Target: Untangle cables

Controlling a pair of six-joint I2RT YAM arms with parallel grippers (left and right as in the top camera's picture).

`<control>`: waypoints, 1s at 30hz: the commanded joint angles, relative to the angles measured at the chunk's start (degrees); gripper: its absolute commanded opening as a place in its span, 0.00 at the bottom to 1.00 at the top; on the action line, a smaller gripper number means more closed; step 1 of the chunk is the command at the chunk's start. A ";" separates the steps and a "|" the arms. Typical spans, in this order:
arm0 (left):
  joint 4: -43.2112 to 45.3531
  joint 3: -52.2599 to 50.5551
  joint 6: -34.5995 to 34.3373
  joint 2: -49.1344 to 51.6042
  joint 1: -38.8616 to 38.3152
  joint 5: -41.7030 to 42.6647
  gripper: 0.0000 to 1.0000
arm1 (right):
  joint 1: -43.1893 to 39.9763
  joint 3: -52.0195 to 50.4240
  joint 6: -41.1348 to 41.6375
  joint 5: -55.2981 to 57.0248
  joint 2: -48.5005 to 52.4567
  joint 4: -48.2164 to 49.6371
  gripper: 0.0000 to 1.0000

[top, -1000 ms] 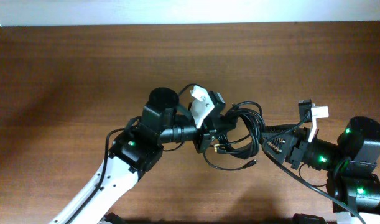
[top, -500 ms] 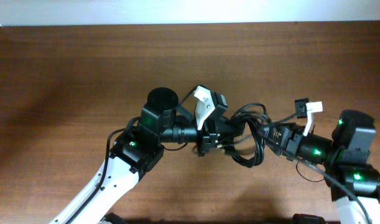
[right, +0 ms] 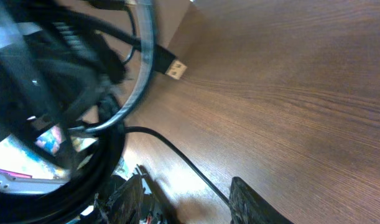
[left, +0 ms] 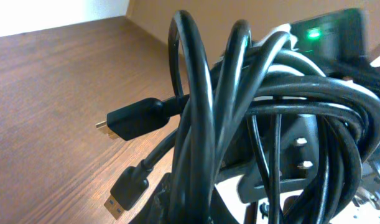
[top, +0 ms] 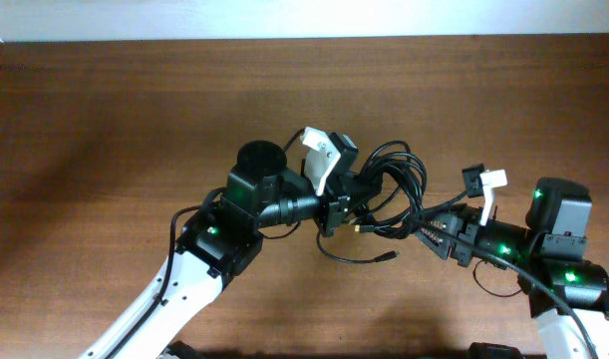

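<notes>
The cables point(top: 396, 189) are thin black cords bundled in a tangled coil at the table's middle, held above the wood. My left gripper point(top: 336, 207) is shut on the coil's left side. In the left wrist view the coil point(left: 239, 124) fills the frame, with two plug ends point(left: 130, 119) hanging to its left. One loose strand ends in a small plug point(top: 389, 256) above the table. My right gripper point(top: 436, 236) is open just right of the coil. In the right wrist view its fingers point(right: 258, 205) stand wide apart, with a single strand point(right: 177, 155) running between them untouched.
The brown wooden table point(top: 135, 120) lies bare to the left and back. The white wall edge runs along the far side. Both arms' bodies take up the front, the left arm point(top: 219, 239) and the right arm point(top: 563, 259).
My right gripper moved down a little beside the coil, empty. My left gripper kept hold of the coil. A loose plug end hangs above the table.
</notes>
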 commanded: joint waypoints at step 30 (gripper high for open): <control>-0.33 0.33 -0.76 -0.28 -4.74 10.62 0.00 | -0.42 0.74 1.68 1.14 -3.50 3.65 0.04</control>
